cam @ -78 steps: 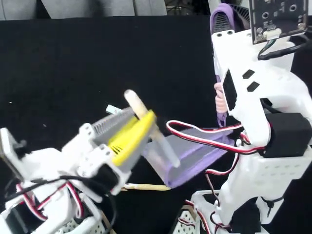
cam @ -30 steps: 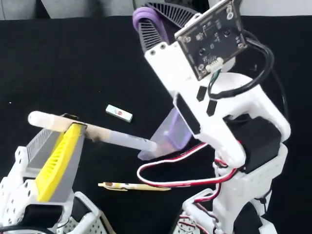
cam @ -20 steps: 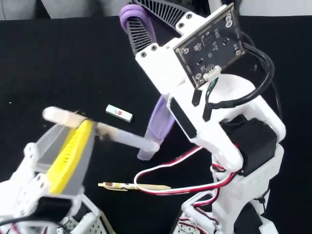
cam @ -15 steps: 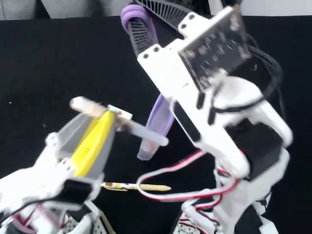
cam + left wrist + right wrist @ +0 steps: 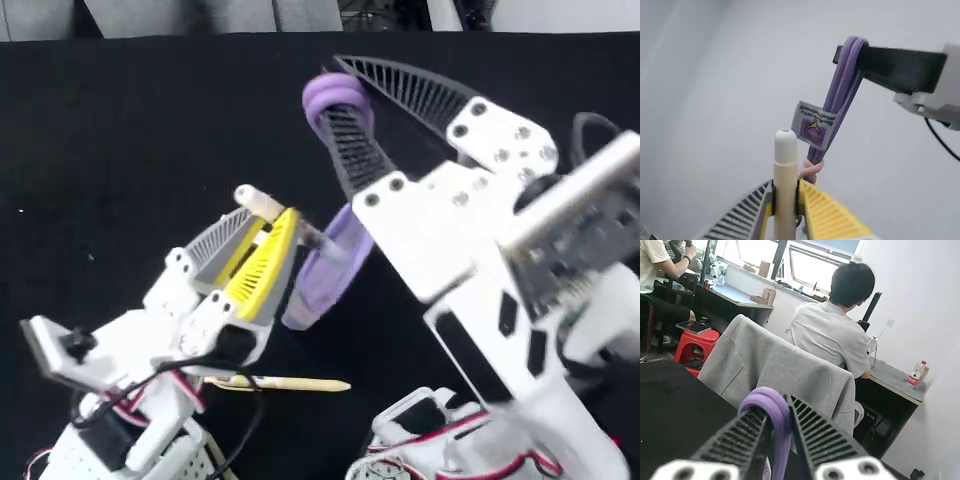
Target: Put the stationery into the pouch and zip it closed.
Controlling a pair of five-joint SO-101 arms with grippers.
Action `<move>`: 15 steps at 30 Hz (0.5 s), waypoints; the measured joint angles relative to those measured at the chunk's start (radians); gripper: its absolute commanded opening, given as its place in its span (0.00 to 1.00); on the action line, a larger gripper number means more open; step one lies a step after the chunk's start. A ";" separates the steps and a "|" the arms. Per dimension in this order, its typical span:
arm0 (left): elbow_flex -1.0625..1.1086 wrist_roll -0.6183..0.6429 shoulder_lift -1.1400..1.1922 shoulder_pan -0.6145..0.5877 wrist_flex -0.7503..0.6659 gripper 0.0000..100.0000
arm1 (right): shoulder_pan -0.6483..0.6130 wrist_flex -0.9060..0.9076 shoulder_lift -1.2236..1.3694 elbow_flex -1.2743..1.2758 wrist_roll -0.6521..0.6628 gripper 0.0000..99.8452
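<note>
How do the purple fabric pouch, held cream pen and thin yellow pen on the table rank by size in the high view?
1. Purple fabric pouch.
2. Thin yellow pen and cream plastic pen: unsure, since the cream one is raised nearer the camera and partly hidden by the left fingers.

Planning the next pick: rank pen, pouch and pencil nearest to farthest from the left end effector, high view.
1. pen: clamped in the left end effector.
2. pouch: hanging beside it, at the pen's tip.
3. pencil: flat on the table, toward the view's bottom edge.
</note>
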 measured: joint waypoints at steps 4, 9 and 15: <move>0.035 -0.049 0.009 -0.058 -0.048 0.03 | 0.000 0.055 0.000 -0.052 0.000 0.01; 0.037 -0.057 -0.003 -0.158 -0.060 0.03 | 0.000 0.103 -0.005 -0.080 0.000 0.01; 0.038 -0.063 0.000 -0.103 0.060 0.07 | 0.000 0.199 -0.005 -0.081 0.000 0.01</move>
